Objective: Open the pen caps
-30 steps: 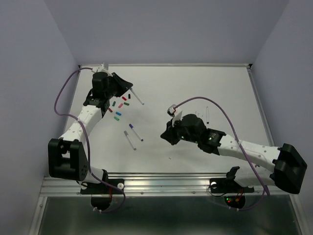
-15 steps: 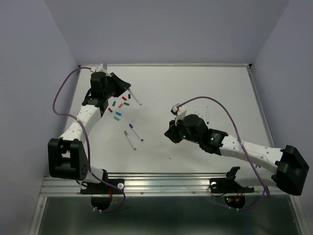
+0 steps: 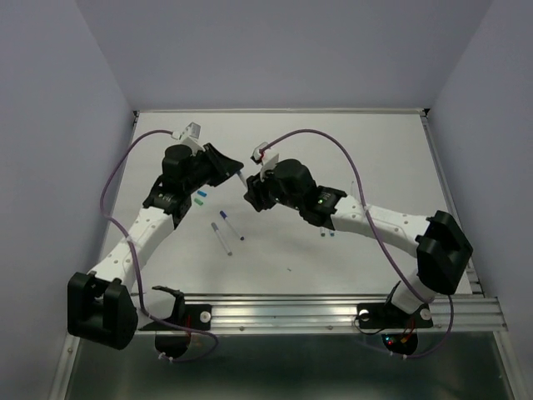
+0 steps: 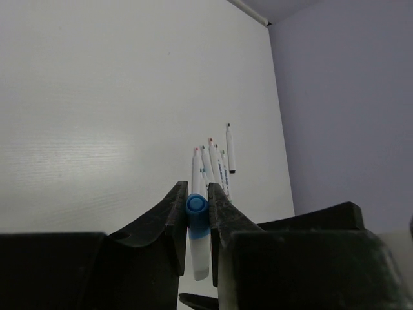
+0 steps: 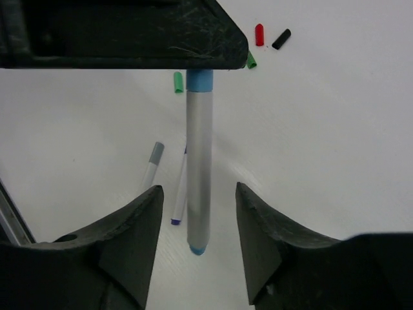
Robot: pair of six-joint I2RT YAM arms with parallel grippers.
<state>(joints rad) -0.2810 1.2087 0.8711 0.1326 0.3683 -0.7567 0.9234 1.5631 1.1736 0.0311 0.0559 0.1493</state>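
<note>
My left gripper (image 3: 238, 172) (image 4: 197, 188) is shut on the blue cap (image 4: 196, 205) of a white pen and holds it above the table. In the right wrist view the pen's barrel (image 5: 197, 168) hangs from that blue cap (image 5: 199, 80), with a blue end at the bottom. My right gripper (image 3: 249, 193) (image 5: 198, 188) is open, with one finger on each side of the barrel, not touching it. Loose caps lie on the table: green (image 5: 178, 82), red (image 5: 259, 33) and black (image 5: 281, 39). Two pens (image 5: 152, 165) (image 5: 180, 192) lie below.
Several uncapped pens (image 4: 215, 166) lie side by side at the table's right side. Two pens (image 3: 222, 237) and small caps (image 3: 201, 197) lie on the table under the left arm. Purple cables (image 3: 316, 137) loop above both arms.
My right arm swung left across the table to the left gripper. My left gripper moved toward the middle with the pen. The right fingers now straddle the barrel.
</note>
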